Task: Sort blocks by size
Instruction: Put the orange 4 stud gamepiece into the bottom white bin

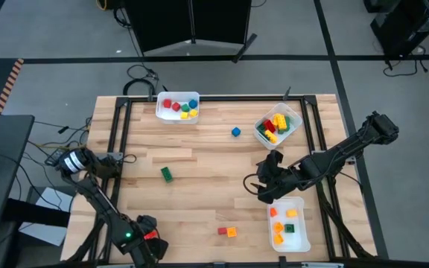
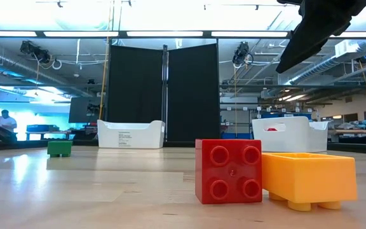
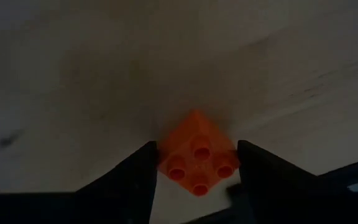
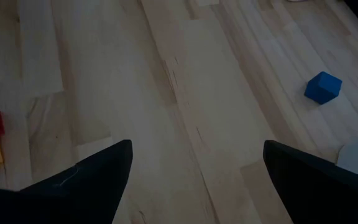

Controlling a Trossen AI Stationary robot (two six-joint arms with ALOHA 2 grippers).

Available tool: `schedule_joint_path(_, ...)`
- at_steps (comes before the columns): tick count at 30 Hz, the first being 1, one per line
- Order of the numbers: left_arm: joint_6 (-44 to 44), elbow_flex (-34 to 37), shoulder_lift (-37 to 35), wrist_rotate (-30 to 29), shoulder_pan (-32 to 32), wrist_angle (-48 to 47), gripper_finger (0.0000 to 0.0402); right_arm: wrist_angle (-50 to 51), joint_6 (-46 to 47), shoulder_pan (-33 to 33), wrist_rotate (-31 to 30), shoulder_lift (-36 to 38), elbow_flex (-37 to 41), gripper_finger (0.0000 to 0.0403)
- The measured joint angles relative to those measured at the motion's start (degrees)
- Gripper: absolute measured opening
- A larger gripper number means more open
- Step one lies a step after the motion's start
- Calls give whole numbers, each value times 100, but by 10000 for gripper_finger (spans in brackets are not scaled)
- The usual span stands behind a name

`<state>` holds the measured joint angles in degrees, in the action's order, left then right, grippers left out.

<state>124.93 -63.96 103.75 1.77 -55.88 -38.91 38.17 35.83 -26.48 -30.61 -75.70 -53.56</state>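
The left gripper point(image 3: 196, 149) is closed on the orange block point(image 3: 197, 158), one dark finger against each side. They are over the table point(image 1: 199, 186) near its front edge, on the left. The block is small and square, with four round studs facing the wrist camera and one corner pointing away. The right gripper point(image 1: 264, 191) hangs spread wide just beside the front-right bin point(image 1: 302, 240).

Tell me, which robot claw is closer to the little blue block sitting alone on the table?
The right one. The right gripper hovers open by the lower bin, a short way from the blue block. The left gripper is at the table's near left corner, around an orange block, much farther off.
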Motion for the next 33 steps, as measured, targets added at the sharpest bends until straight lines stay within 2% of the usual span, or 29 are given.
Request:
schedule_joint_path(5,-533,2,-236,-925,89,18,212,0,-2,0,0,0,-2,373)
schedule_joint_path(11,-1647,1,-585,-1600,437,98,211,2,-2,0,0,0,0,373)
schedule_joint_path(15,-3105,2,-622,-2345,807,815,211,5,-186,75,0,0,0,373)
schedule_joint_path(19,-5711,0,-598,-2803,1275,2209,211,15,-304,280,0,0,-1,373)
schedule_joint_path(22,-7585,0,-591,-2902,1705,3232,211,34,-366,466,0,0,-1,373)
schedule_joint_path(26,-9091,0,-589,-2928,2309,4139,211,156,-754,659,31,0,0,373)
schedule_joint_path(33,-10098,-89,-545,-2547,3131,4907,211,865,-892,967,181,0,0,373)
